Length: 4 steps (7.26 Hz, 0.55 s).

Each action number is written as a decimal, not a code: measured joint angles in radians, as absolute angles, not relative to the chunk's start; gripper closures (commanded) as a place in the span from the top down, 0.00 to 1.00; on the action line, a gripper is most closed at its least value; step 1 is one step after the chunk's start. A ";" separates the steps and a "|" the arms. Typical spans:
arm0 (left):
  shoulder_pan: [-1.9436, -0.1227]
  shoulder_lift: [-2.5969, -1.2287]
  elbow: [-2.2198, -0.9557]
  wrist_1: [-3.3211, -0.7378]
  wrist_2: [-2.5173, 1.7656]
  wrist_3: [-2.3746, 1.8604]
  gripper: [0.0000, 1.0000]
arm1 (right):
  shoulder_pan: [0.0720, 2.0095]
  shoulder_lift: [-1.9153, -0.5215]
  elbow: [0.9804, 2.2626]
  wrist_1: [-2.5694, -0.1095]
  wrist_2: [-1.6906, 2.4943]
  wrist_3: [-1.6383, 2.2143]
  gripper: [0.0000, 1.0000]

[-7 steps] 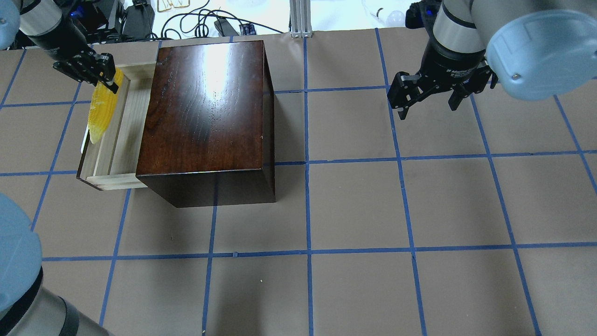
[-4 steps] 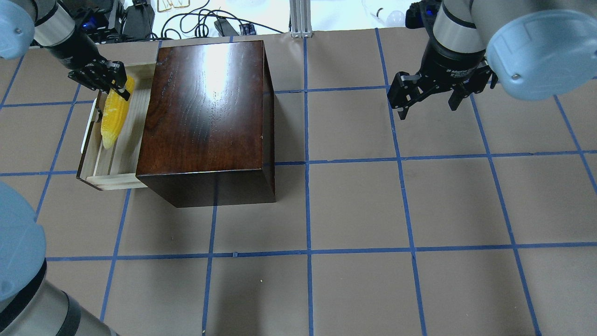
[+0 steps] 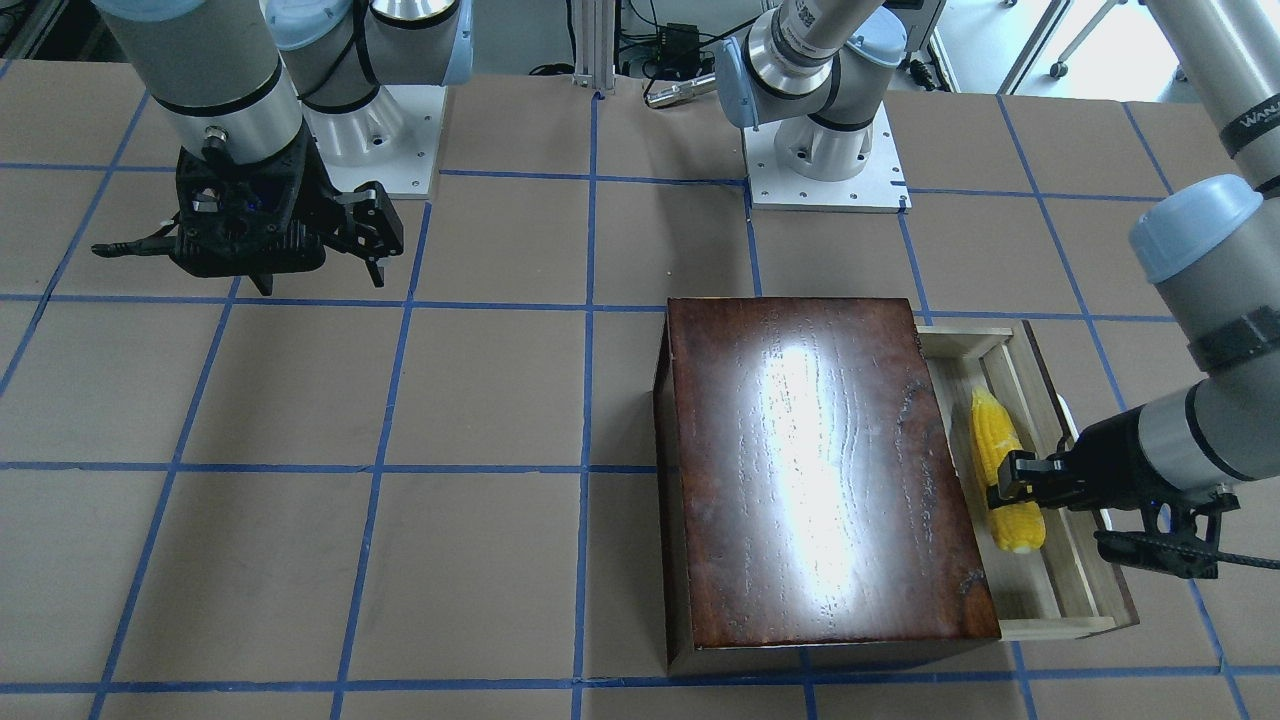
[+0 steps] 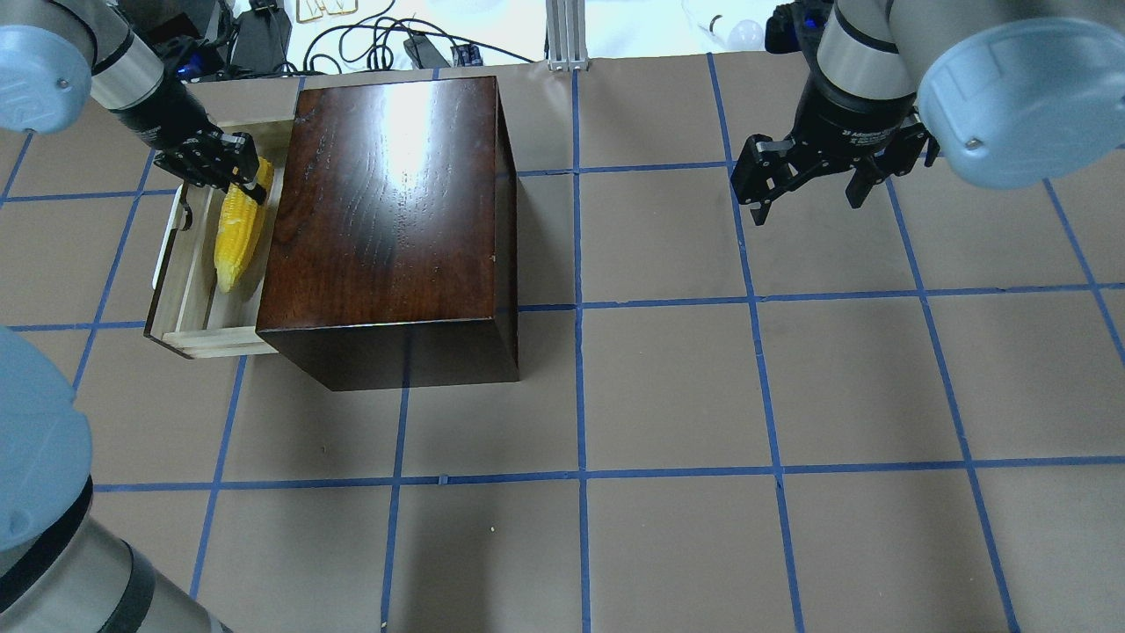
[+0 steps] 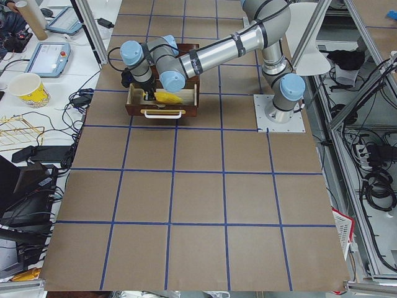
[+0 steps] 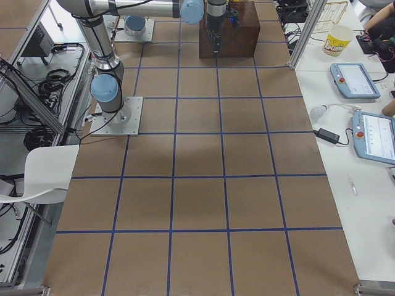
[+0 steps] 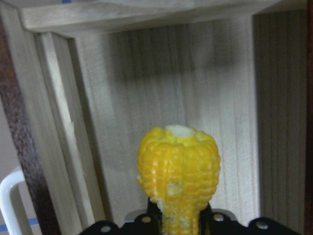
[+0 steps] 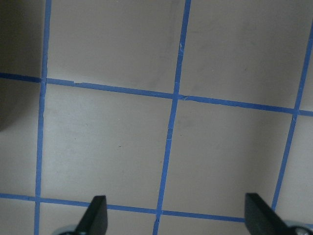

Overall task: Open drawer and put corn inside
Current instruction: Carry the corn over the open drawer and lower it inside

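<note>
The dark reddish-brown box [image 4: 387, 202] stands at the table's left with its drawer [image 4: 195, 303] pulled out, its white handle [image 4: 161, 264] outward. My left gripper [image 4: 252, 183] holds the middle of the yellow corn [image 4: 235, 242]. The corn lies lengthwise low inside the pale-wood drawer [image 3: 1045, 570], close to the box. The front view shows the gripper [image 3: 1004, 480] and the corn [image 3: 990, 430]. In the left wrist view the corn [image 7: 178, 169] points along the drawer floor [image 7: 195, 93]. My right gripper [image 4: 807, 195] is open and empty, far right above the table.
Brown paper with blue tape grid [image 4: 580, 475] covers the table. Cables and gear [image 4: 387, 44] lie past the far edge. The right wrist view shows only bare table under the open fingers [image 8: 96, 215]. Both arm bases [image 3: 825, 170] stand at the robot's side.
My left gripper has carried the corn from above the drawer's front edge toward the box and down into the drawer. The right arm has not moved.
</note>
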<state>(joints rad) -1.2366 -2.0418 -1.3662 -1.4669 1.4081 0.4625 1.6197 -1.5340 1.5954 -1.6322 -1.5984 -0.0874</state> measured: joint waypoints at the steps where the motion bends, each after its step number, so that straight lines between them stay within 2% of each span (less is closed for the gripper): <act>1: -1.237 -2.047 -1.367 -1.467 1.406 0.462 0.95 | 1.620 -1.534 1.595 -1.632 -1.598 -0.087 1.00; 2: -1.237 -2.049 -1.367 -1.467 1.405 0.460 1.00 | 1.620 -1.534 1.595 -1.632 -1.598 -0.087 1.00; 4: -1.236 -2.049 -1.367 -1.467 1.404 0.457 1.00 | 1.619 -1.534 1.595 -1.632 -1.598 -0.087 1.00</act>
<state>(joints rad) -1.2363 -2.0491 -1.3666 -1.4669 1.4038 0.4571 1.6187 -1.5340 1.5953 -1.6322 -1.5984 -0.0874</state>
